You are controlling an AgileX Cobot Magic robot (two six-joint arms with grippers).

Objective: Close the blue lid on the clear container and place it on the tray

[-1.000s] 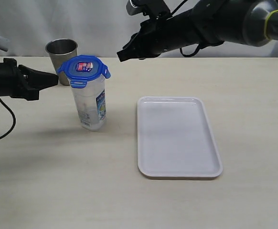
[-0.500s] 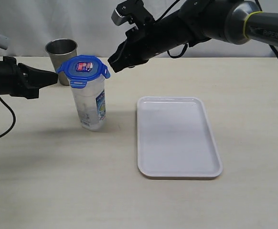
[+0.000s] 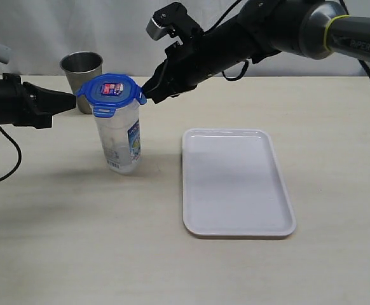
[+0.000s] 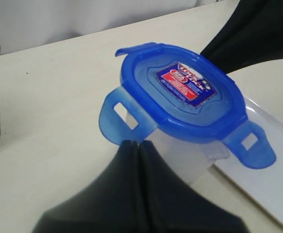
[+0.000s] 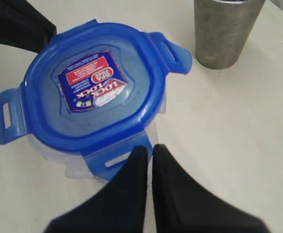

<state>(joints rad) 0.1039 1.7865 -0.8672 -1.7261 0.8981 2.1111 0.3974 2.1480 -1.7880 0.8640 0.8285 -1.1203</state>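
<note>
On the pale tabletop (image 3: 77, 241), just left of the flat white rectangular plastic tray (image 3: 191, 136) and not touching it, the tall translucent plastic container (image 3: 123, 143) is standing upright. The small roundish blue plastic lid (image 3: 112, 89) is sitting on its mouth, but its snap flaps are sticking outward, so the latching is looking unfinished. The left gripper (image 3: 72, 101) and the right gripper (image 3: 149, 90), both pressed together and empty, are pointing at opposite flaps. Snapping the flaps down and moving the container onto the tray are remaining.
</note>
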